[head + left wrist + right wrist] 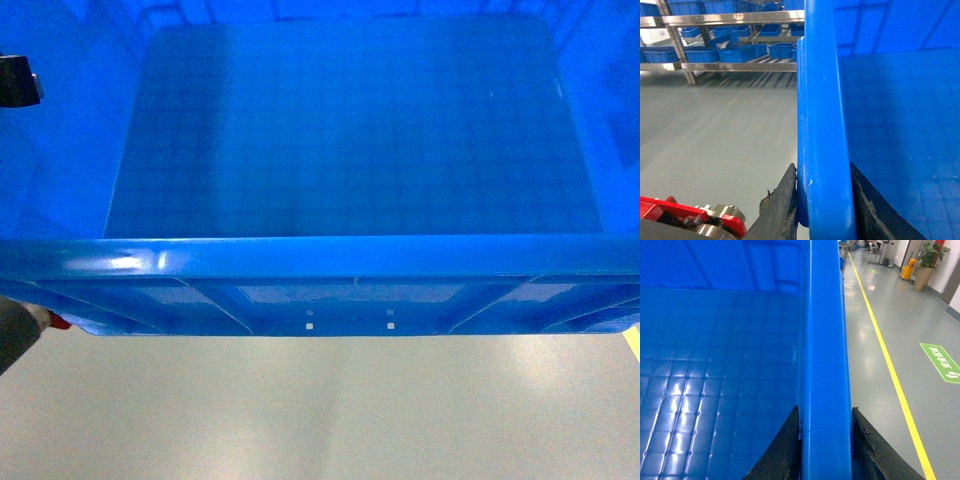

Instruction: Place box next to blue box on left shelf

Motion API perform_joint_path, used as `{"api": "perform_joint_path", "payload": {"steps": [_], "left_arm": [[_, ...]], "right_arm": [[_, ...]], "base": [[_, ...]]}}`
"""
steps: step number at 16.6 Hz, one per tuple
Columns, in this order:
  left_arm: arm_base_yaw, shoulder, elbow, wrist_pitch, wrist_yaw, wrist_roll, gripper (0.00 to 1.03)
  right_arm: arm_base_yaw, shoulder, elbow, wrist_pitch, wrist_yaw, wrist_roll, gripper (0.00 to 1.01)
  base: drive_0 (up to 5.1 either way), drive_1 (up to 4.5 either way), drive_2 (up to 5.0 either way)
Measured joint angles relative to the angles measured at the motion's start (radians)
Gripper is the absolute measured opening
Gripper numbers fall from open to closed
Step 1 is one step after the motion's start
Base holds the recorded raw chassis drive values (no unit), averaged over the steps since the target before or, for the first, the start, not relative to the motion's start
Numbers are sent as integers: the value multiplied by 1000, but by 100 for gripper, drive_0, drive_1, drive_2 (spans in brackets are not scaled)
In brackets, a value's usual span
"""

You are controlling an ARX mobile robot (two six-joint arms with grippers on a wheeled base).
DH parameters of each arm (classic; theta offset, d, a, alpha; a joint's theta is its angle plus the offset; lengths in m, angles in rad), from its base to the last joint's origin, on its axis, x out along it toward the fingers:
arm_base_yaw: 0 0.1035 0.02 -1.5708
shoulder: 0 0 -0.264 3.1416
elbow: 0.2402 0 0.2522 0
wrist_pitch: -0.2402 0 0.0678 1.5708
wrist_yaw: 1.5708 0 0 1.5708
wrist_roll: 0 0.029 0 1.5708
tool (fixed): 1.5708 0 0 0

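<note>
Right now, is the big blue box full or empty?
Empty. The large bright-blue plastic crate shows only its bare grid-patterned floor, with nothing lying inside.

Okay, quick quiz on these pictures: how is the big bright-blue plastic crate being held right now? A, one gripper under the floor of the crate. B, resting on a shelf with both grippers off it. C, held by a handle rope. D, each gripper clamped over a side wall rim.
D: the left gripper and right gripper each straddle the thick rim of the big bright-blue plastic crate, one dark finger inside, one outside.
</note>
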Motion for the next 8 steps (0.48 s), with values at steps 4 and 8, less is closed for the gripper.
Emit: {"api": "perform_joint_path", "payload": {"steps": [4,8], "left_arm": [[0,0,0,0,0,0,20],[0,0,0,-1,0,0,20]], "right_arm": [[0,0,0,0,0,0,22],[0,0,0,-1,0,0,22]], "base": [[-145,-145,-145],[-145,-145,-145]]}}
